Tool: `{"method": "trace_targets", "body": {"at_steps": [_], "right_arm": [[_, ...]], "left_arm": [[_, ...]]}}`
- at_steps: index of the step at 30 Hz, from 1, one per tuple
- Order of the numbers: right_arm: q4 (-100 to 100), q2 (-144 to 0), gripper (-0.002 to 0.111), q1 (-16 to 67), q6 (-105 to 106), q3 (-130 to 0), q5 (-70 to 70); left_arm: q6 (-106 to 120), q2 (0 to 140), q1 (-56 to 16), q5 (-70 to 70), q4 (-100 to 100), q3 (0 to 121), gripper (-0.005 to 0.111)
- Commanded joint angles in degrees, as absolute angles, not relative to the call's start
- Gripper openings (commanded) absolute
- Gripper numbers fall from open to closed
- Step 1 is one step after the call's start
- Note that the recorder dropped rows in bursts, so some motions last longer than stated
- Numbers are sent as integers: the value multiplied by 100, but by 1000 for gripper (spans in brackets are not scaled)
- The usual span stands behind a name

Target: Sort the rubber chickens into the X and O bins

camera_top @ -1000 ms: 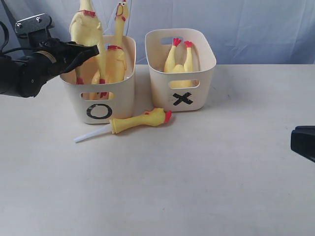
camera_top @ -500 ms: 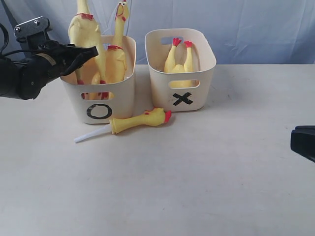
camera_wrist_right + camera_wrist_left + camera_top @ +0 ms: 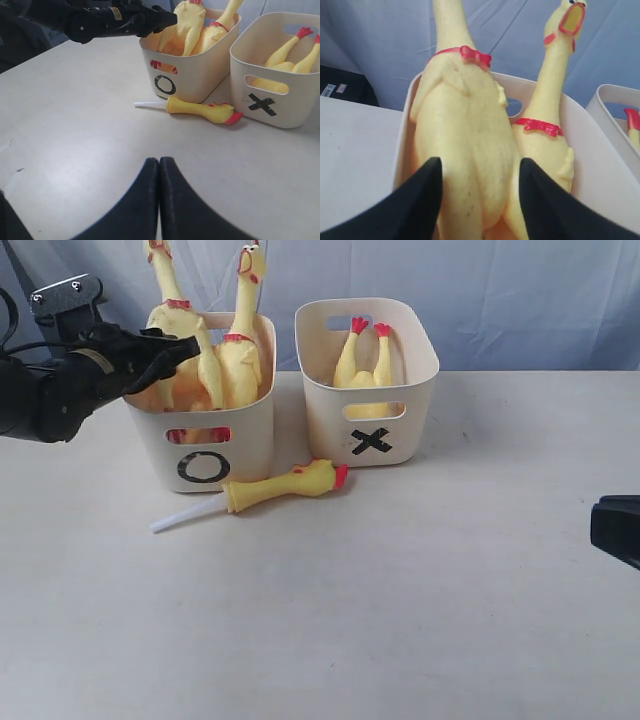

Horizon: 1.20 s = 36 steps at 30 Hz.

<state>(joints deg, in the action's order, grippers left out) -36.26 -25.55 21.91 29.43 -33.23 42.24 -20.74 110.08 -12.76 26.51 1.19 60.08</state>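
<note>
Two long whole rubber chickens stand upright in the O bin [image 3: 245, 435]: one [image 3: 178, 325] at its left, the other [image 3: 240, 350] beside it. My left gripper [image 3: 183, 344] is open at the bin's left rim. Its fingers straddle the left chicken's belly [image 3: 465, 130] without pinching it. The headless body [image 3: 365, 365] lies feet-up in the X bin [image 3: 415, 425]. The head-and-neck on a white stick [image 3: 285, 485] lies on the table before the O bin. My right gripper [image 3: 159, 161] is shut on nothing, low at the right edge of the exterior view [image 3: 615, 530].
Both bins stand side by side at the back of the pale table [image 3: 400, 620], in front of a blue-grey cloth backdrop [image 3: 520, 300]. The left arm's black body [image 3: 50, 390] hangs over the table's left side.
The left chicken has dropped from higher up down into the O bin, let go by the left gripper, which stays at the rim. The right arm has not moved.
</note>
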Motion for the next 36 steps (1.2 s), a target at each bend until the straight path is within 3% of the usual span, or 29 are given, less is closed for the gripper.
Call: {"method": "trace_targets", "body": {"at_steps": [1, 15, 17, 23, 26, 36], "right_arm": [[-3666, -2529, -1, 2174, 2952, -3299, 4165], [-3666, -2529, -1, 2174, 2952, -3299, 4165], [-3666, -2529, -1, 2174, 2952, -3299, 4165], [-3666, -2529, -1, 2174, 2952, -3299, 4139], [-3666, -2529, -1, 2174, 2952, -3299, 4139], [-3666, -2529, -1, 2174, 2952, -3299, 4139]], "left_arm": [[-2070, 10974, -1268, 2780, 33, 5994, 55], [-1628, 10528, -1268, 3356, -533, 5994, 54], [-1628, 10396, -1268, 3323, -943, 5994, 50], [-1628, 9863, -1268, 3043, -2438, 5823, 16], [-1643, 9488, -1268, 2832, -2868, 5613, 7], [-3131, 8022, -1268, 1955, -5945, 4683, 3]]}}
